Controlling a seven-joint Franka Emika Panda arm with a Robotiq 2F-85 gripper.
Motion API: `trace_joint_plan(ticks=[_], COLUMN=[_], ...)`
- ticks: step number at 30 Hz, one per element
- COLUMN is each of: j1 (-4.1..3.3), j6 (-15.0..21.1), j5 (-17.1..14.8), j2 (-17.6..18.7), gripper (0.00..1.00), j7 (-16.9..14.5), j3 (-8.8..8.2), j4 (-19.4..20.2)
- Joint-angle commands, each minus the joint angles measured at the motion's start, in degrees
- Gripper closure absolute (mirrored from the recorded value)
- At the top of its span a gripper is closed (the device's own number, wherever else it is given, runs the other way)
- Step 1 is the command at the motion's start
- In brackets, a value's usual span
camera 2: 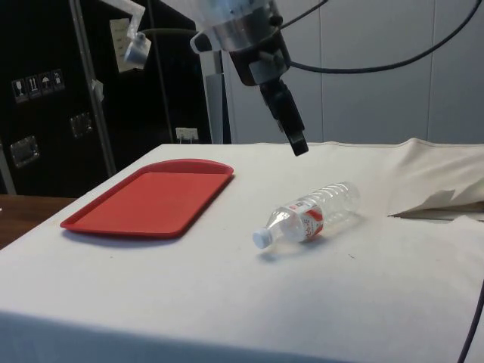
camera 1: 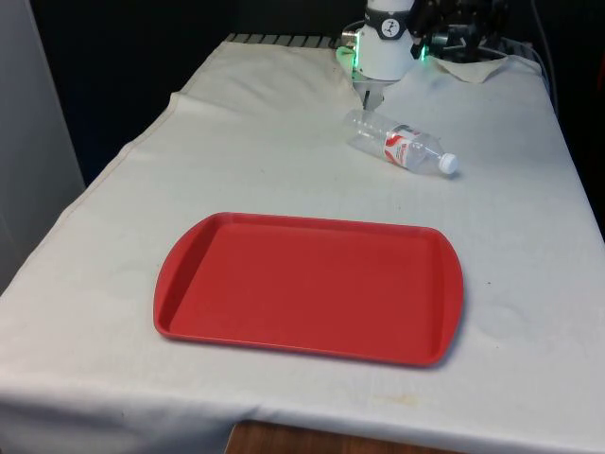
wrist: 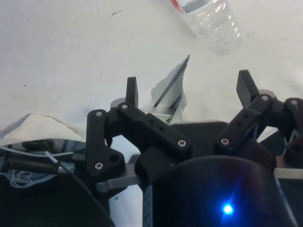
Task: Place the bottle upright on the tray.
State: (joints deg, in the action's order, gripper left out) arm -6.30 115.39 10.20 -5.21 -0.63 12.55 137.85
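Clear plastic water bottle lies on its side on the table, apart from the red tray; spread jaws above could make it roll.

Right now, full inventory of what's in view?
bottle: 1, clear plastic, red-and-white label, white cap; lying on its side on the cloth beyond the tray, cap towards the front view's right.
tray: 1, red; flat on the cloth, nothing on it.
cloth: 1, white; covers the table, rumpled at the far end.
gripper: 1, black; open, in the air above the cloth near the bottle's base, touching nothing.
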Motion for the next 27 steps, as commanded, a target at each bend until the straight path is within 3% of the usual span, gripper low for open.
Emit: trace_joint_plan(ticks=[1,16,27], j1=[-0.06,0.06,0.06], j6=[-0.63,-1.72,-2.86], j5=[0.86,3.67,4.01], j2=[0.69,5.27,6.82], gripper=[0.00,0.00,0.00], j7=[0.46,-0.40,-2.01], j3=[0.23,0.11,0.06], j4=[-0.46,-3.32,-4.01])
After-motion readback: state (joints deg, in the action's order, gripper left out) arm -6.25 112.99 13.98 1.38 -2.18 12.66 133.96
